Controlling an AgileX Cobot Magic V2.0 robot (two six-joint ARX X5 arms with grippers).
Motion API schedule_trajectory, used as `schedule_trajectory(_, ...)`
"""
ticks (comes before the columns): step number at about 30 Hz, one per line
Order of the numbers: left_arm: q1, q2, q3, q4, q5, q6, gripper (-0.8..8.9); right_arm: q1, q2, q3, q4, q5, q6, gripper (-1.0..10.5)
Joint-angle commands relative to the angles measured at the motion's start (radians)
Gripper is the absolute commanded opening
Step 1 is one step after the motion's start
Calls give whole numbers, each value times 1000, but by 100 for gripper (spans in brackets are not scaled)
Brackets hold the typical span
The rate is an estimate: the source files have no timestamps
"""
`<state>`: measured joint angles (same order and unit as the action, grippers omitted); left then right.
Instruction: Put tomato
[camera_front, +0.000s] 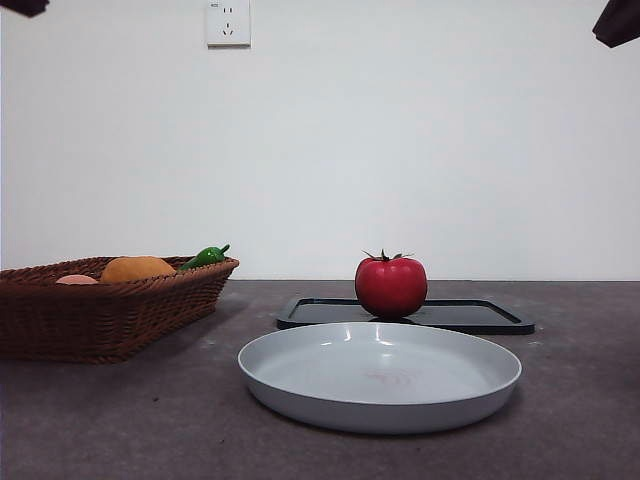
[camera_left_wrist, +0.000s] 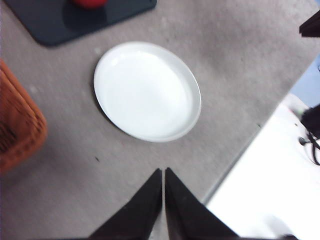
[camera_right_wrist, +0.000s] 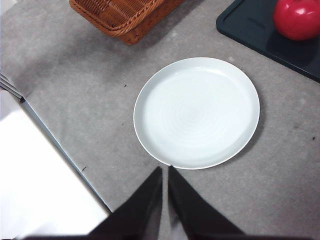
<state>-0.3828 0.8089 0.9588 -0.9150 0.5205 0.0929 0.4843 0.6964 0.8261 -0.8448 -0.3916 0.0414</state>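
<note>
Tomato (camera_front: 390, 287) sits upright on black tray (camera_front: 500, 318), behind empty white plate (camera_front: 380, 400). Left gripper (camera_left_wrist: 163, 172) and right gripper (camera_right_wrist: 165, 171) both pressed together, parked high above table, holding nothing.

The tomato (camera_front: 391, 288) was glossy red with a dark green calyx, on a black tray (camera_front: 480, 317). The plate (camera_front: 380, 404) was pale grey-white, the woven basket (camera_front: 100, 320) brown, the table (camera_front: 120, 420) mottled grey.

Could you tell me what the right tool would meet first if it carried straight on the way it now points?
Most likely the white plate, which lies directly ahead of the shut right tool; depth is unclear, so it might touch the grey table just before the rim.
</note>
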Motion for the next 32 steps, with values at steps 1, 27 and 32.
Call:
schedule_trajectory(1,14,-36,11,97,-32,74,7,7,7,6,10,-1,6,7)
schedule_trajectory(27,404,-710,-713,840,-348,149,7,7,7,6,11,-1,6,7)
schedule_trajectory(32,410,-780,-808,828,-349,148,7,7,7,6,13,-1,6,7)
